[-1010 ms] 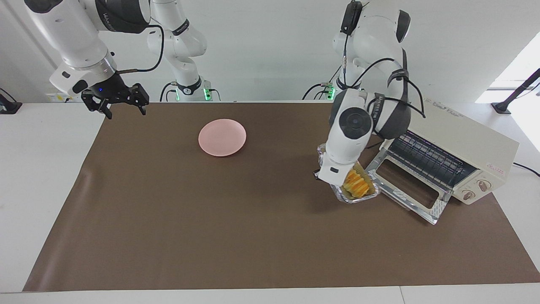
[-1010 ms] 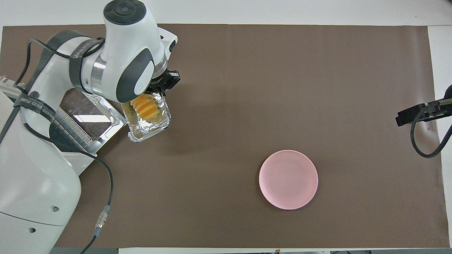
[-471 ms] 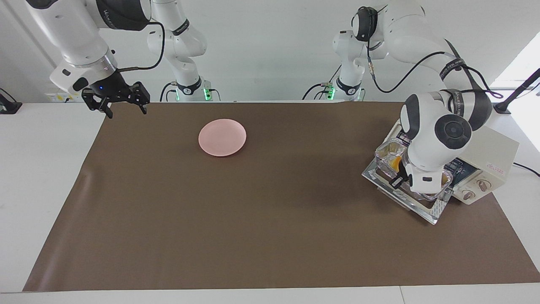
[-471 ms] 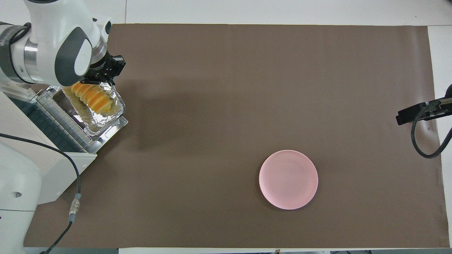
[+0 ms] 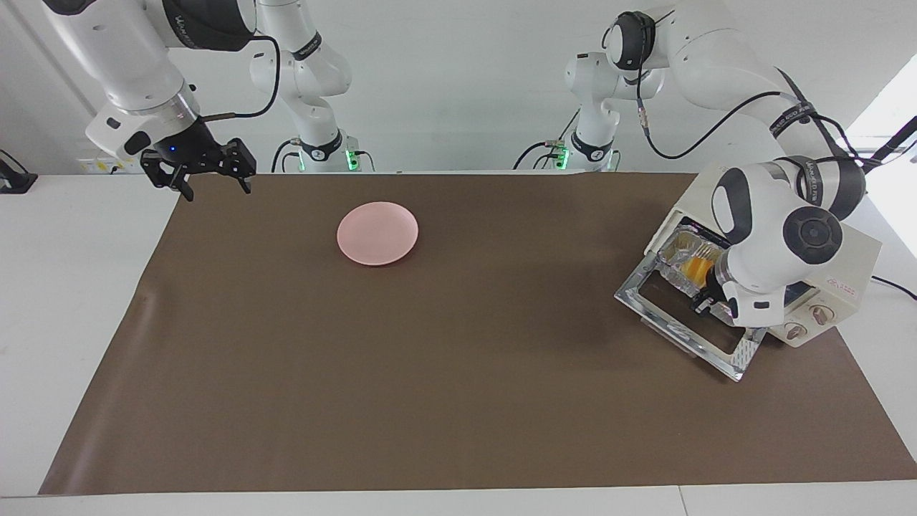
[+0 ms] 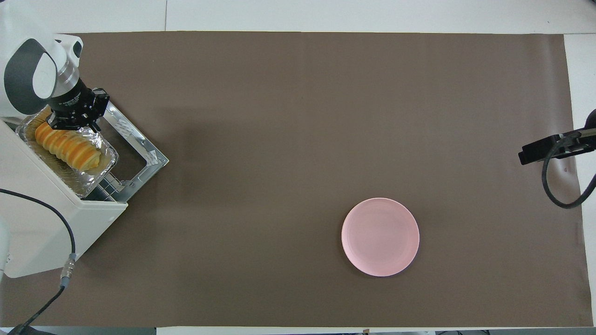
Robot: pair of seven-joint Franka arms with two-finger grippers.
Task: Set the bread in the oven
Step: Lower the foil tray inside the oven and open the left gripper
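The yellow-orange ridged bread [image 6: 65, 146] lies in a crinkled silver foil tray [image 6: 95, 179]. The tray sits in the mouth of the cream-white oven [image 6: 46, 223], partly inside it. The oven's glass door [image 6: 139, 146] is dropped open onto the table. My left gripper [image 6: 74, 118] is shut on the tray's rim over the open door. In the facing view the bread [image 5: 693, 269] shows inside the oven [image 5: 852, 251], with the left gripper [image 5: 706, 302] in front of it. My right gripper [image 5: 213, 188] is open and empty, and waits in the air over the middle of the mat's edge at the right arm's end.
A round pink plate [image 5: 377, 233] lies on the brown mat [image 5: 430, 358], nearer the right arm's end; it also shows in the overhead view [image 6: 380, 236]. The open oven door [image 5: 680, 331] juts onto the mat. A cable runs from the oven's back.
My left gripper has carried the foil tray with the bread from the mat beside the door, over the open door, into the oven's mouth. The right arm has not moved.
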